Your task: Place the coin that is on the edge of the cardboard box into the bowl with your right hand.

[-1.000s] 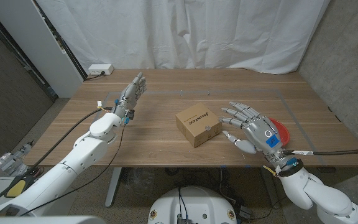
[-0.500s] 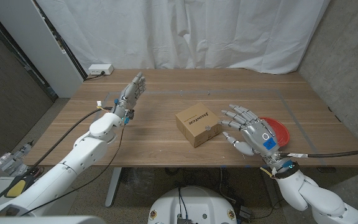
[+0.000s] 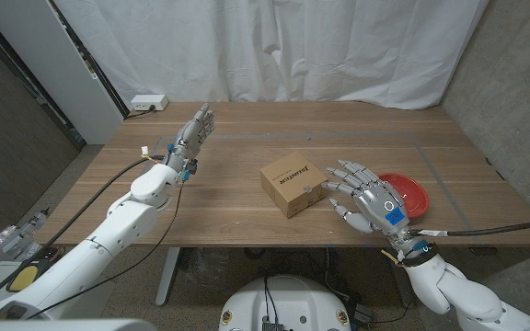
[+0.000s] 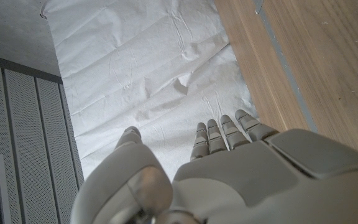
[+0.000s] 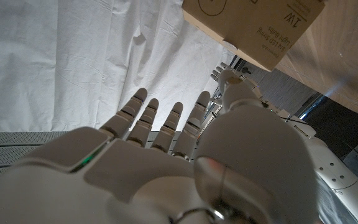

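Coin (image 3: 310, 190) waits on the cardboard box (image 3: 293, 185) edge as the right hand (image 3: 368, 196), fingers spread and empty, slides off the bowl (image 3: 410, 194) toward it.

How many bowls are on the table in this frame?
1. A red bowl sits on the table near its right edge, just behind the right hand, which covers part of its rim. The cardboard box might hide something small behind it.
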Robot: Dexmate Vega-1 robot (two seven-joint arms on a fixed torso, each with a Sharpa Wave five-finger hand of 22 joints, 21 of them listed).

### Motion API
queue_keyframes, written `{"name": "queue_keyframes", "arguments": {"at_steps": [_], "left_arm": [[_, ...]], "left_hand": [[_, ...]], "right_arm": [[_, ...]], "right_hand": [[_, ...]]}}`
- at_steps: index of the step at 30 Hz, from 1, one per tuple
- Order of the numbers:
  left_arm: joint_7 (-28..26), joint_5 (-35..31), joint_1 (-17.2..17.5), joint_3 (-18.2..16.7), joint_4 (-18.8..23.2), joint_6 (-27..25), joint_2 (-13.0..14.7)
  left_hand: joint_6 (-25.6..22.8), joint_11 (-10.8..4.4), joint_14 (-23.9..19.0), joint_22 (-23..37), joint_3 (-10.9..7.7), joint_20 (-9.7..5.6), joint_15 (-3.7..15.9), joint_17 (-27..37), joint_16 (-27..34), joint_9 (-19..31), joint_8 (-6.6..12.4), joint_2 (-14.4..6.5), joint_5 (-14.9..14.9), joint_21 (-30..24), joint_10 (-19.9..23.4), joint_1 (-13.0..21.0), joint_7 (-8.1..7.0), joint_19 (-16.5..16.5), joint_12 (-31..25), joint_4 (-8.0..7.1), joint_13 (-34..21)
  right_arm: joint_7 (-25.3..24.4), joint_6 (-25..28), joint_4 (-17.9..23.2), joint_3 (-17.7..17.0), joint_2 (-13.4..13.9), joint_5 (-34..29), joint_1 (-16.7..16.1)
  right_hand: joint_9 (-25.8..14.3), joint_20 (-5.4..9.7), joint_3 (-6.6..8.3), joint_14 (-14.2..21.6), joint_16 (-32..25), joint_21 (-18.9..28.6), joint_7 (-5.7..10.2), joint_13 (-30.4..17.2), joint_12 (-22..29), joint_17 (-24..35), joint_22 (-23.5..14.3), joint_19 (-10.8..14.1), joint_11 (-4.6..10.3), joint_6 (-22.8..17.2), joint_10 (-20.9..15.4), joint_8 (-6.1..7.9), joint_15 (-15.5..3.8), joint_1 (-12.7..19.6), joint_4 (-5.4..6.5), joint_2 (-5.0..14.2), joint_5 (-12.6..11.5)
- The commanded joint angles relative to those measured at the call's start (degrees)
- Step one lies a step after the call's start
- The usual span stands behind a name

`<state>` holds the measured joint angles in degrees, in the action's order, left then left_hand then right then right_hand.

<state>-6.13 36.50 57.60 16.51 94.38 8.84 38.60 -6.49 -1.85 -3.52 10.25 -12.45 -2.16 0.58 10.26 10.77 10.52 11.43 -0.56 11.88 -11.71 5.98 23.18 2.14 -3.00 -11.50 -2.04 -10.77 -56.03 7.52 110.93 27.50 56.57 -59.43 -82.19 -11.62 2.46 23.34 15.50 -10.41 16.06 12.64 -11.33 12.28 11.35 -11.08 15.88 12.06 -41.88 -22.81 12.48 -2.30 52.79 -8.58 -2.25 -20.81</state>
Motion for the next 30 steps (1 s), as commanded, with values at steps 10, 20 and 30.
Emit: {"name": "queue_keyframes", "arguments": {"at_steps": [10, 20, 30], "left_arm": [[-0.8, -0.2, 1.0, -0.3, 2.0, -1.3, 1.0], [-1.4, 0.0, 2.5, -1.1, 3.3, -1.4, 1.7], [-1.8, 0.1, 3.5, -1.7, 3.8, -1.0, 1.9]], "left_hand": [[-0.4, 0.15, 0.3, 0.1, 0.36, -1.71, 0.06, 0.3, 0.0, 0.1, -0.15, -0.2, -0.2, 0.3, 0.1, 0.3, 0.09, 0.4, 0.0, 0.14, -0.1], [-0.5, 0.17, 0.4, 0.1, 0.43, -1.69, 0.06, 0.3, -0.1, 0.1, -0.13, -0.2, -0.2, 0.3, 0.1, 0.4, 0.11, 0.5, 0.0, 0.15, -0.1], [-0.5, 0.28, 0.4, 0.1, 0.49, -1.67, 0.05, 0.3, 0.0, 0.2, -0.14, -0.3, -0.2, 0.2, 0.1, 0.4, 0.08, 0.5, 0.0, 0.15, -0.1]], "right_arm": [[-0.5, 0.6, -3.2, 4.8, 0.0, 1.6, 3.3], [-0.4, -0.1, -4.6, 7.0, -1.1, 1.1, 6.1], [-0.3, -1.4, -7.3, 9.1, -2.9, 1.5, 9.3]], "right_hand": [[-0.1, 3.70, -0.12, -0.6, -0.4, -0.3, 0.18, -0.2, 0.2, 0.3, -0.1, -0.6, -0.53, 0.3, 0.3, -0.32, -4.05, 0.2, 0.34, 0.54, -0.2], [-0.2, 3.59, -0.41, -2.2, -0.2, -1.1, 0.11, -0.4, -0.2, 0.4, -0.1, -2.2, -1.78, 1.7, 2.2, -0.70, -3.64, 0.7, 0.39, 0.58, -0.2], [-0.9, 3.23, -0.83, -4.6, -0.1, -2.0, -0.05, -0.9, -1.0, 0.6, -0.3, -3.9, -4.19, 5.0, 6.6, -0.99, -2.85, 1.4, 0.46, 0.67, -0.4]]}}
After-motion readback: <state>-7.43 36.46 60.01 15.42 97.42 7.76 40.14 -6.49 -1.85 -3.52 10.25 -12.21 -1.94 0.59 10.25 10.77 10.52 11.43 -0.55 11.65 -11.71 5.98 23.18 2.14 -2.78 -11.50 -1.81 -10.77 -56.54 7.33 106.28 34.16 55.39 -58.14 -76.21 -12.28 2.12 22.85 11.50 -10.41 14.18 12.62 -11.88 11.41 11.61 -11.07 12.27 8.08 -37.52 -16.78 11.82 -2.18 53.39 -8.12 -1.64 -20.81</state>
